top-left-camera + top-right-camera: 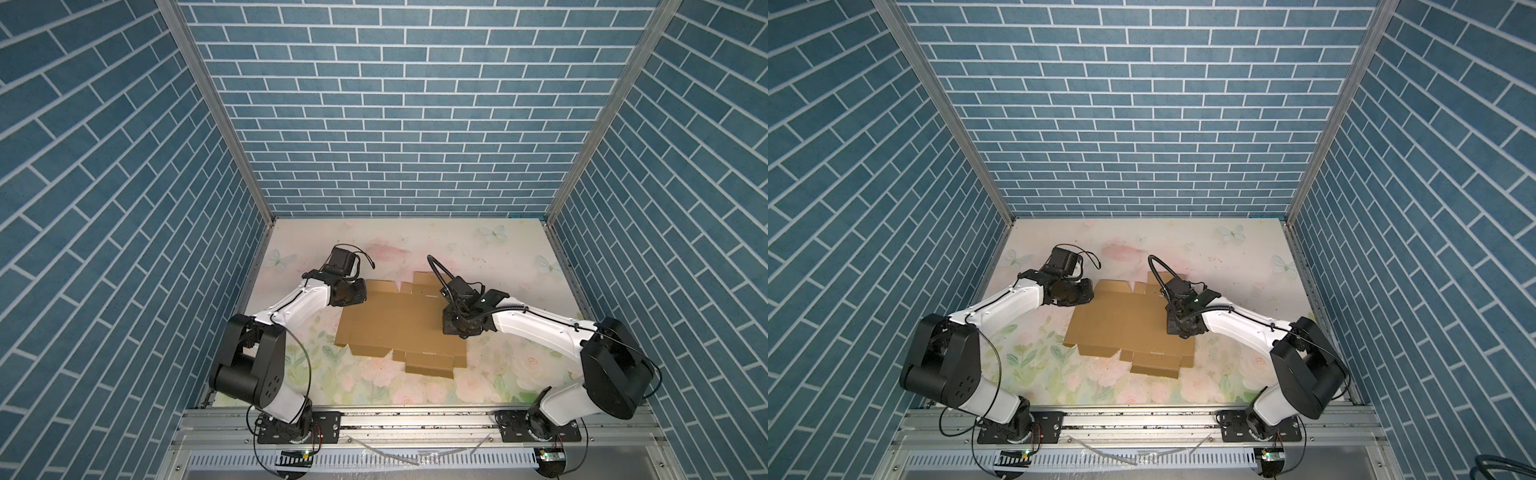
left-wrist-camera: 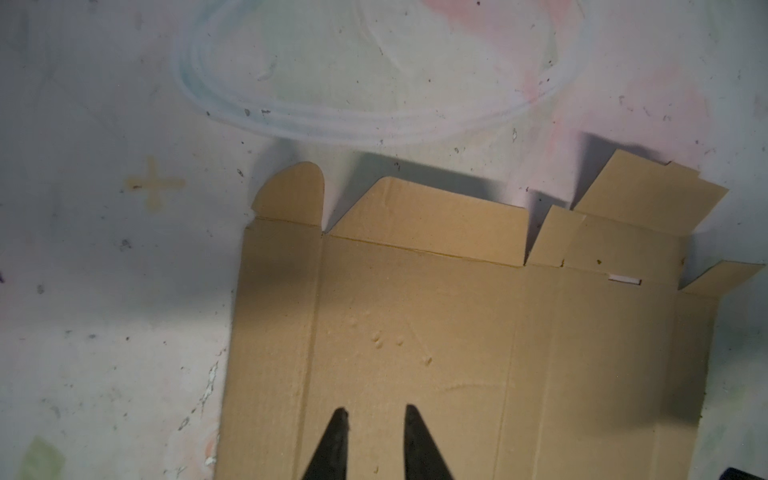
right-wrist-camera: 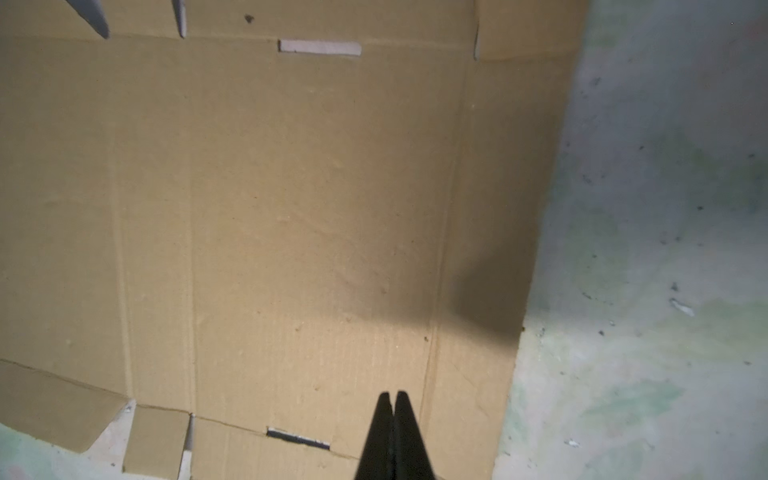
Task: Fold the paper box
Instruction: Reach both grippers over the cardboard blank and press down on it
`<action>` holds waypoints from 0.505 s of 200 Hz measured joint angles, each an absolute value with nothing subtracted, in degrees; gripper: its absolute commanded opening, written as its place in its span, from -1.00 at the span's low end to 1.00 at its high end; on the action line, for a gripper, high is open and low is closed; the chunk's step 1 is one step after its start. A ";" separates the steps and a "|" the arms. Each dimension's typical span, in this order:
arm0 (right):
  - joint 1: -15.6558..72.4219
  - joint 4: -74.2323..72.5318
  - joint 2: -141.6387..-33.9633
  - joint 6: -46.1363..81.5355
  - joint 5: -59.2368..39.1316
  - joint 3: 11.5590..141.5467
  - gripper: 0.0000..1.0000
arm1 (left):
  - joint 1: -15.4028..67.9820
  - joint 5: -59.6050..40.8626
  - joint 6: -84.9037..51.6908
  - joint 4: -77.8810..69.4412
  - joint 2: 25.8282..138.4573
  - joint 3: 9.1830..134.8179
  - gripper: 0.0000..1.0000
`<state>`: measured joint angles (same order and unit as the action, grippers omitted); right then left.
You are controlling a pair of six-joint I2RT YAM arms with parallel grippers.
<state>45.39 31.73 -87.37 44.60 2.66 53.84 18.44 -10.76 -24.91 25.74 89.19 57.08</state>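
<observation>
The paper box (image 1: 395, 324) lies as an unfolded brown cardboard sheet on the table, seen in both top views (image 1: 1125, 328). My left gripper (image 2: 374, 411) hovers over the sheet's left part (image 2: 457, 332), its fingers a small gap apart with nothing between them. Along the far edge a rounded tab (image 2: 291, 191) and the flaps beside it tilt up slightly. My right gripper (image 3: 392, 395) is shut and empty, its tips over the sheet's right part (image 3: 291, 208), near a crease and a narrow slot (image 3: 298, 438). In both top views the wrists hide the fingertips.
A floral mat (image 1: 478, 257) covers the table. Blue brick-patterned walls (image 1: 395, 124) close the back and both sides. An aluminium rail (image 1: 415, 419) with the arm bases runs along the front. A yellow cross mark (image 2: 153, 183) sits on the mat left of the sheet.
</observation>
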 measured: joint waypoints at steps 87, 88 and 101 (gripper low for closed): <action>44.80 26.63 -99.79 45.17 -2.74 58.81 -1.00 | 19.33 -9.72 -26.35 24.60 93.23 54.48 -1.00; 44.77 26.59 -99.85 45.17 -2.79 58.87 -1.00 | 19.33 -9.67 -26.35 24.56 93.25 54.41 -1.00; 44.07 26.28 -100.79 45.06 -3.31 59.72 -1.00 | 19.44 -9.26 -26.81 24.10 93.62 53.17 -1.00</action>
